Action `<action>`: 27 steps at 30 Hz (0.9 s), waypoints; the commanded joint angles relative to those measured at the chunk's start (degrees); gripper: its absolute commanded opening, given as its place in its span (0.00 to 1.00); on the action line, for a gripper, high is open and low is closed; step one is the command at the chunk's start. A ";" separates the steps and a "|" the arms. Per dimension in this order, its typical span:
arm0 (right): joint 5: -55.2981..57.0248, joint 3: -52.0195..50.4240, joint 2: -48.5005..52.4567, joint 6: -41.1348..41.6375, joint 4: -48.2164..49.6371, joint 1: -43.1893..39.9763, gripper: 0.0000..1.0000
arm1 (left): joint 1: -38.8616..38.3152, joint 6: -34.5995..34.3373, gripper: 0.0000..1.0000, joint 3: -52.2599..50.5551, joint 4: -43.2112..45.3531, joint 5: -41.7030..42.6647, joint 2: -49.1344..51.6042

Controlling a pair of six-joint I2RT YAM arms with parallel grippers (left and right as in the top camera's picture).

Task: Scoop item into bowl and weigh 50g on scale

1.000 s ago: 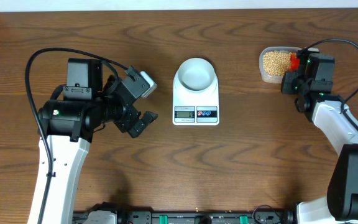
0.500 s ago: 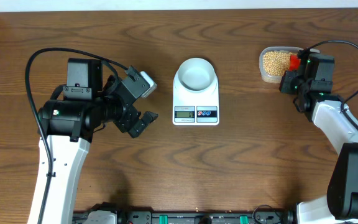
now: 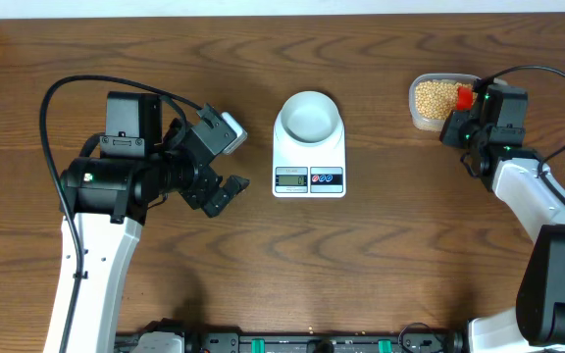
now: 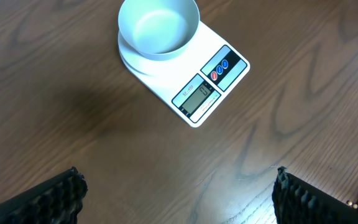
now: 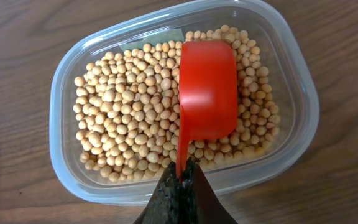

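readable text: none | scale (image 4: 166,84) display (image 4: 196,98), 5 o'clock from the bowl (image 4: 158,28): digits too faint | fine print beside it: too small to read

Right gripper (image 5: 182,180) fingers pinched together on thin handle of red scoop (image 5: 209,93). Scoop cup straight ahead of fingertips, lying on beans (image 5: 129,112). Beans fill clear tub (image 5: 61,93), mostly ahead-left of gripper. Tub sits on wood table (image 5: 17,37).

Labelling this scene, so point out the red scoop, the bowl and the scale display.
red scoop (image 5: 207,87), right wrist view, its cup
bowl (image 4: 158,28), left wrist view, inner floor
scale display (image 4: 196,99), left wrist view, screen centre
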 commanded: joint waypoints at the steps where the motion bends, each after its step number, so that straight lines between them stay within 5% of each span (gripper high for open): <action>1: -3.21 0.33 1.05 3.37 -1.46 0.28 0.01 | 0.24 0.55 0.98 0.98 -0.15 0.94 -0.46; 27: -8.76 0.33 1.11 15.82 -1.46 0.17 0.01 | 0.24 0.52 0.98 0.98 -0.13 0.96 -0.46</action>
